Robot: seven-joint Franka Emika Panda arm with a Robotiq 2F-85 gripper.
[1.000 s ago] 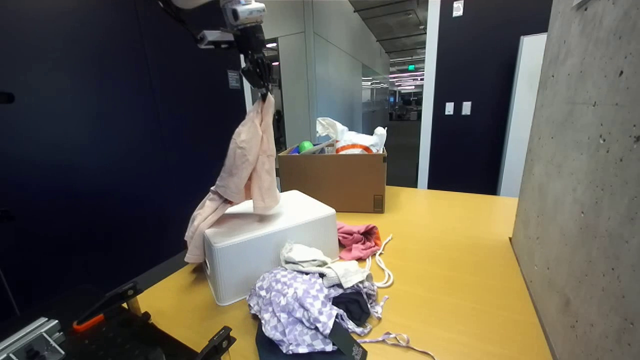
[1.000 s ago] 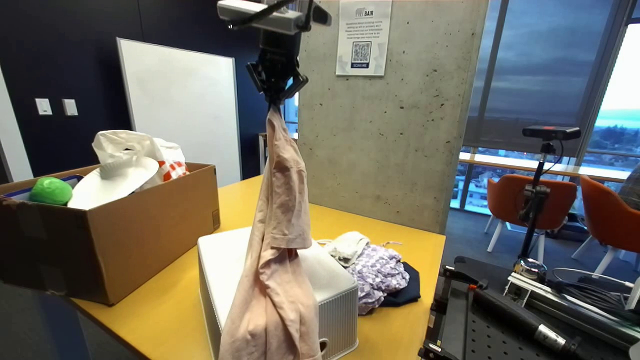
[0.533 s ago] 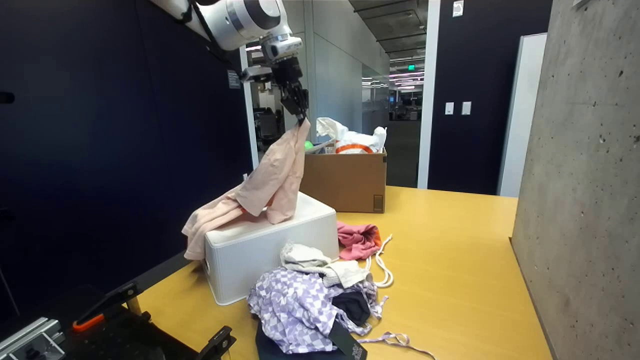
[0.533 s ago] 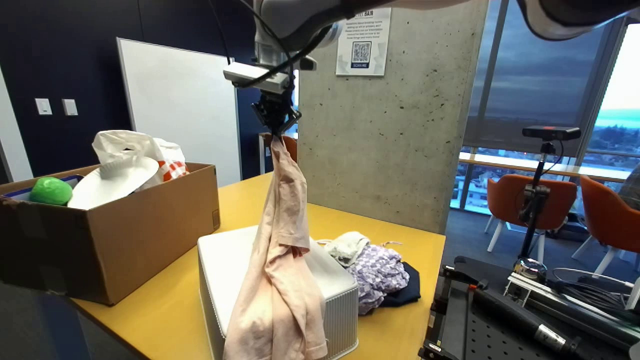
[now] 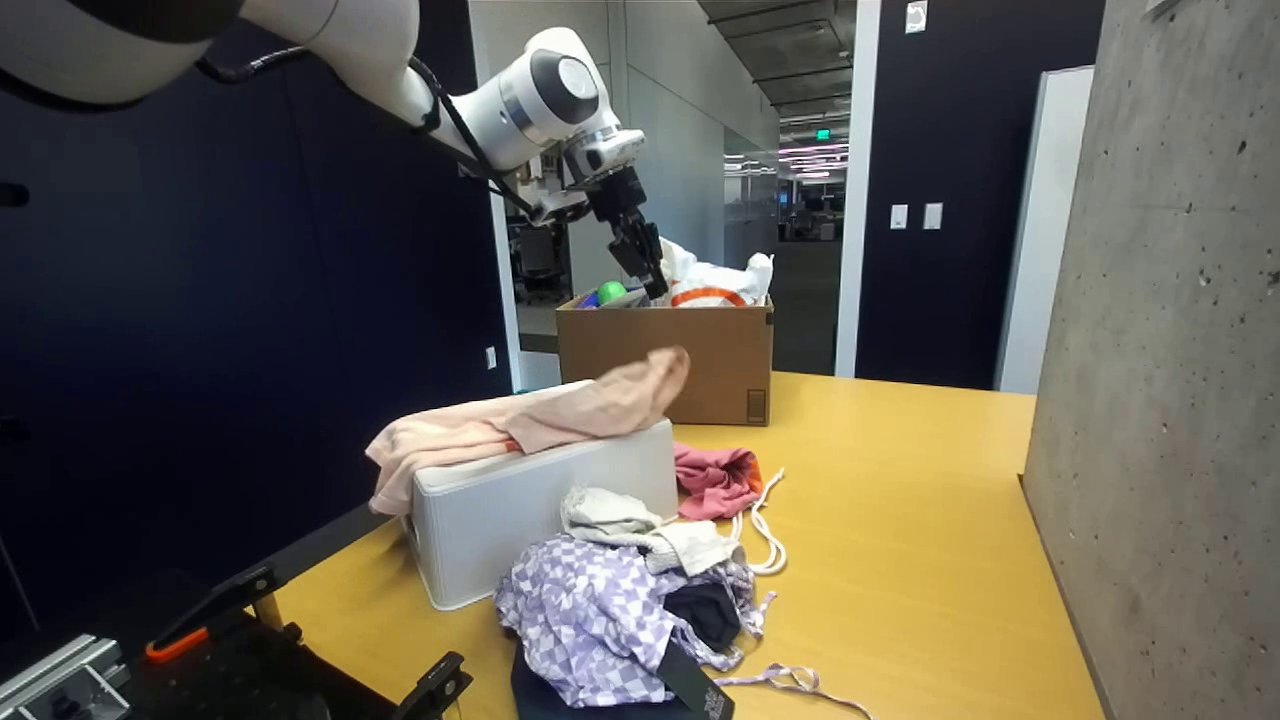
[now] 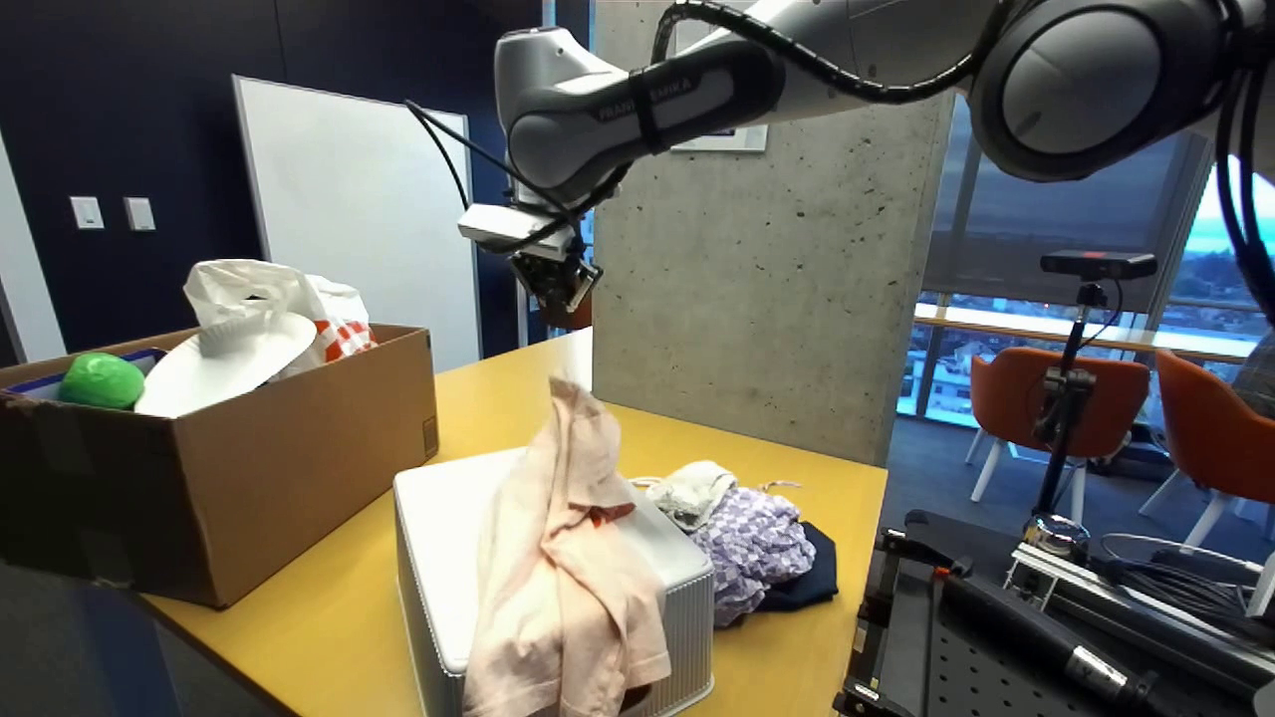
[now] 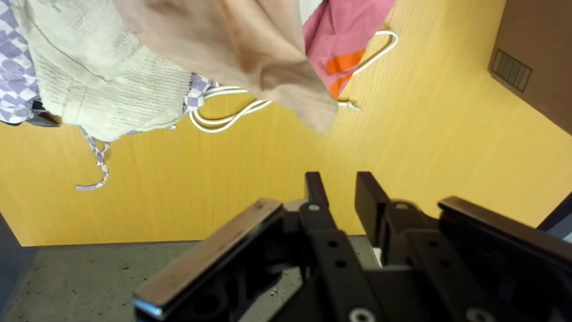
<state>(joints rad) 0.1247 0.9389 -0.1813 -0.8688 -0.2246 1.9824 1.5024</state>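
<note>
A pale pink garment [image 5: 560, 415] lies draped along the top of an upturned white bin [image 5: 550, 520], one end hanging over its edge. Its other end stands up blurred beneath my gripper [image 5: 655, 293], apart from the fingers. In the wrist view the gripper [image 7: 338, 175] has a moderate gap between its fingertips, with only the yellow table seen through it. The garment [image 7: 250, 44] is beyond the fingertips there, untouched. From an exterior view the gripper [image 6: 570, 304] hangs above the loose end of the garment [image 6: 588, 438].
Beside the bin lie a purple checkered cloth [image 5: 590, 610], a cream knitted piece [image 5: 610, 515] and a rose drawstring cloth [image 5: 715, 485]. Behind stands a cardboard box [image 5: 690, 365] holding a green ball and white bags. A concrete wall [image 5: 1160, 400] borders the table.
My gripper has come lower and away over the bin's far end, its fingers parting. The pink garment has been let go and is dropping onto the bin.
</note>
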